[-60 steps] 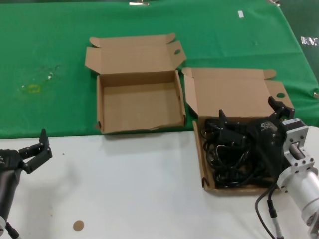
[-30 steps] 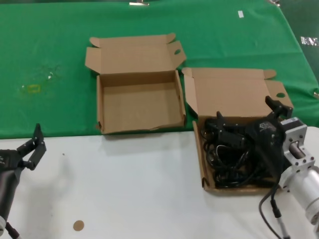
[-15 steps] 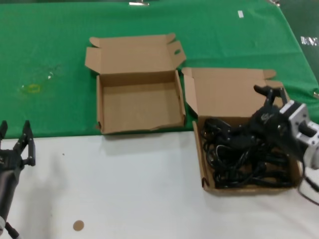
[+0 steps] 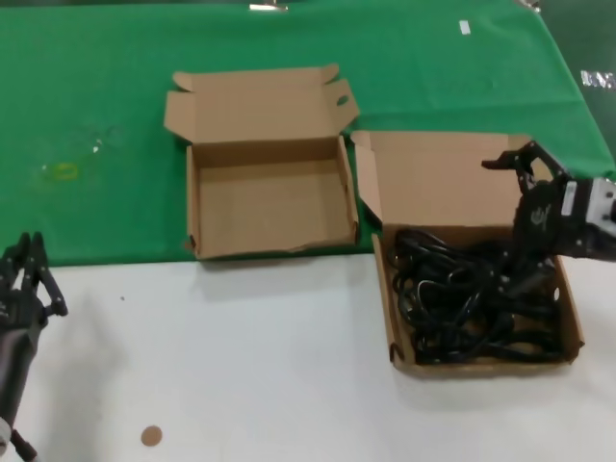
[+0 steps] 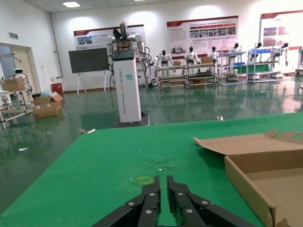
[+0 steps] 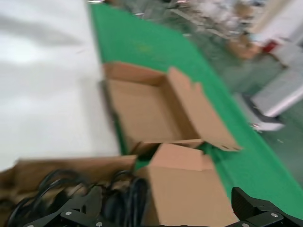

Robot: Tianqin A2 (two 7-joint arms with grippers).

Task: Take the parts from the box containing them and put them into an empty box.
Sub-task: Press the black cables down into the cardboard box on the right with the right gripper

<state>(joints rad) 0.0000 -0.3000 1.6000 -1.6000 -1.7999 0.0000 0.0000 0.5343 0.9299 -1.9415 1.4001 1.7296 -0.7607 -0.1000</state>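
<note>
Both grippers have changed since the earlier pictures. Going from left to right: the left gripper [image 4: 27, 272], at the left edge of the white table [image 4: 241, 366], stood with its fingers spread two seconds ago; now they are pressed together and turned upright, holding nothing and touching nothing. In the left wrist view the two fingers [image 5: 151, 198] lie side by side with only a thin slit between them. The right gripper [image 4: 520, 221] was low over the cords before, near the front right corner of the box; now it has turned but is still over the right part of that box, above the cords. Its jaws are spread wide: one finger points up over the lid, the other reaches down toward the cords. It holds nothing, and I cannot tell if the lower finger touches a cord.

The empty box [image 4: 269, 197] lies open on the green cloth [image 4: 96, 96], left of centre, its lid folded back. Just beside it on the right, with walls nearly touching, is the box containing them [image 4: 389, 308], standing partly on the cloth and partly on the white table. The parts [image 4: 472, 303] lie inside it as a tangled black heap.

A small brown disc [image 4: 151, 436] lies on the table near the front left. The left wrist view shows a large hall with a shiny green floor, a white pillar [image 5: 128, 85], posters and shelves.
</note>
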